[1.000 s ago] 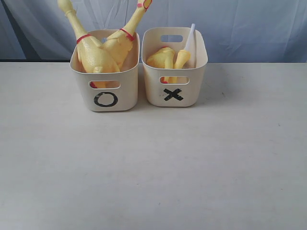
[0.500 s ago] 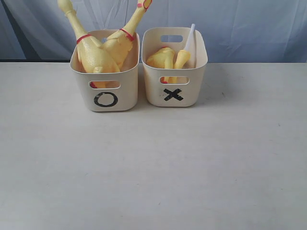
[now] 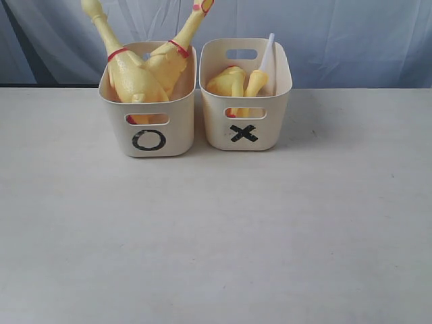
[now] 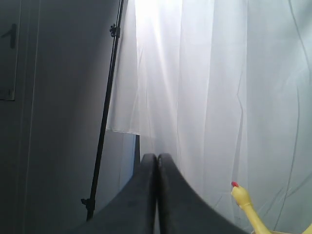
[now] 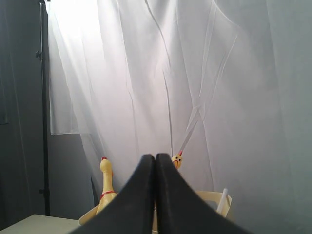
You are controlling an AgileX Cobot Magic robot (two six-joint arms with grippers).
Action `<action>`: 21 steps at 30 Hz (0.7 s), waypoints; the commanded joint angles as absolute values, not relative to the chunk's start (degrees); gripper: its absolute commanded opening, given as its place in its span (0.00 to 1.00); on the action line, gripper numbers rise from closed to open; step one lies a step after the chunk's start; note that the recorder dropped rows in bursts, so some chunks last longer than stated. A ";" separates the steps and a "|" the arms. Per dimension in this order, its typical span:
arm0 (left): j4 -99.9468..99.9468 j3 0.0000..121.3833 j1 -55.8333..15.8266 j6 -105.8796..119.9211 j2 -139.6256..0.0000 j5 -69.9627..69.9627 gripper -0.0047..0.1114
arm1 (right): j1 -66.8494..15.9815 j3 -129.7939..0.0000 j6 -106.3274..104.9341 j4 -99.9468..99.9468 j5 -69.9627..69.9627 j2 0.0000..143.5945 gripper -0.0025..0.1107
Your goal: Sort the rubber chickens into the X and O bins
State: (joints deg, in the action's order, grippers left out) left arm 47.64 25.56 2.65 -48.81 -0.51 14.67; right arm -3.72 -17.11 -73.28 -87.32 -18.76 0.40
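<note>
Grippers first: the left gripper (image 4: 156,157) has its two dark fingers pressed flat together with nothing between them, and the right gripper (image 5: 155,158) shows the same, tips sealed and holding nothing. Neither arm shows in the exterior view; both hang raised, pointing toward the curtain (image 3: 351,40).

Out on the table (image 3: 216,236), the whole near stretch carries no chicken at all. Reading from the table's near edge, the O bin (image 3: 177,135) sits at about eleven o'clock and the X bin (image 3: 271,128) just past twelve, side by side and nearly touching. Two long rubber chickens (image 3: 131,79) stand crossed in the O bin, necks poking above the rim. Shorter ones (image 3: 229,81) lie low in the X bin beside a white tube (image 3: 268,57) leaning on its far wall.

My call: the sorting looks done, with every chicken I can see binned. The next move asks for little, probably just parking the arms.

Relative to the grippers, the chickens lie ahead and well apart: one yellow head (image 4: 242,197) peeks beyond the left fingers, and two heads (image 5: 106,170) plus a bin rim (image 5: 214,197) sit past the right tips.
</note>
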 commanded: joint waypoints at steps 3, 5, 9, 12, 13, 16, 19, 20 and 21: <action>47.53 25.23 1.16 -48.87 0.00 14.54 0.04 | -3.38 -16.79 -73.44 -87.43 -18.71 0.00 0.02; 47.53 25.23 0.44 -48.87 0.00 14.54 0.04 | -3.38 -16.79 -73.44 -87.43 -18.71 0.00 0.02; 47.53 25.23 0.44 -48.87 0.00 14.54 0.04 | -3.38 -16.79 -73.44 -87.43 -18.71 0.00 0.02; 47.53 25.23 0.44 -48.87 0.00 14.54 0.04 | -3.38 -16.79 -73.44 -87.43 -18.71 0.00 0.02; 47.53 25.23 0.44 -48.87 0.00 14.54 0.04 | -3.38 -16.79 -73.44 -87.43 -18.71 0.00 0.02; 47.53 25.23 0.44 -48.87 0.00 14.54 0.04 | -3.38 -16.79 -73.44 -87.43 -18.71 0.00 0.02; 47.53 25.23 0.44 -48.87 0.00 14.54 0.04 | -3.38 -16.79 -73.44 -87.43 -18.71 0.00 0.02; 47.53 25.23 0.44 -48.87 0.00 14.54 0.04 | -3.38 -16.79 -73.44 -87.43 -18.71 0.00 0.02; 47.53 25.23 0.44 -48.87 0.00 14.54 0.04 | -3.38 -16.79 -73.44 -86.97 -18.71 0.00 0.02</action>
State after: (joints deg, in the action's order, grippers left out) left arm 47.64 25.56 0.84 -48.81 -0.51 14.67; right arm -3.72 -17.11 -73.28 -87.32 -18.76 0.40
